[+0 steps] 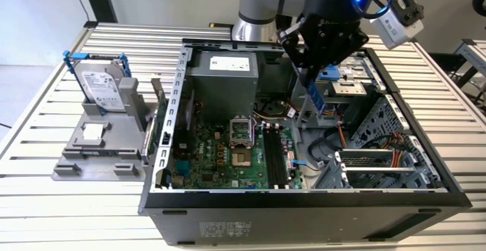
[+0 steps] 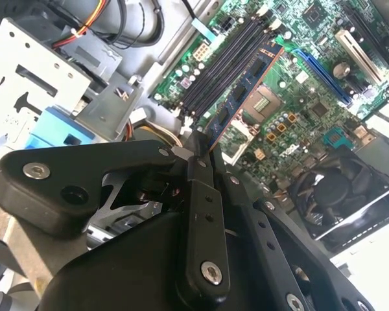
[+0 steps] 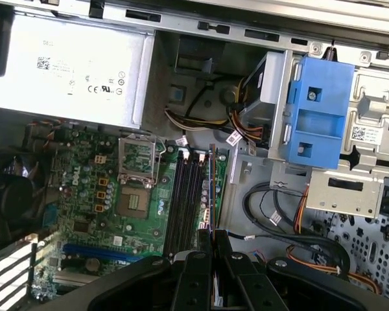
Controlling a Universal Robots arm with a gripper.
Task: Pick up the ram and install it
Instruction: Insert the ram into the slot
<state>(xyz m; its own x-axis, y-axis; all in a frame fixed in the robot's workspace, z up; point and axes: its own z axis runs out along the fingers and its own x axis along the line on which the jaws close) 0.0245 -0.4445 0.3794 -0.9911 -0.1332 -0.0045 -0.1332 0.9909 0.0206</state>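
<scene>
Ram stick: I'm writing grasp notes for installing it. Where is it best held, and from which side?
Probably by its two flat faces near the middle of the upper long edge, from above, as the pincer holds the ram now: the board is thin, and its lower long edge faces the motherboard.

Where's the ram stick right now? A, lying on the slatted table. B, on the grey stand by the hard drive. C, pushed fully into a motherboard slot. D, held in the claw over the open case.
D: in the exterior view the claw grips the ram in the air above the motherboard.
</scene>
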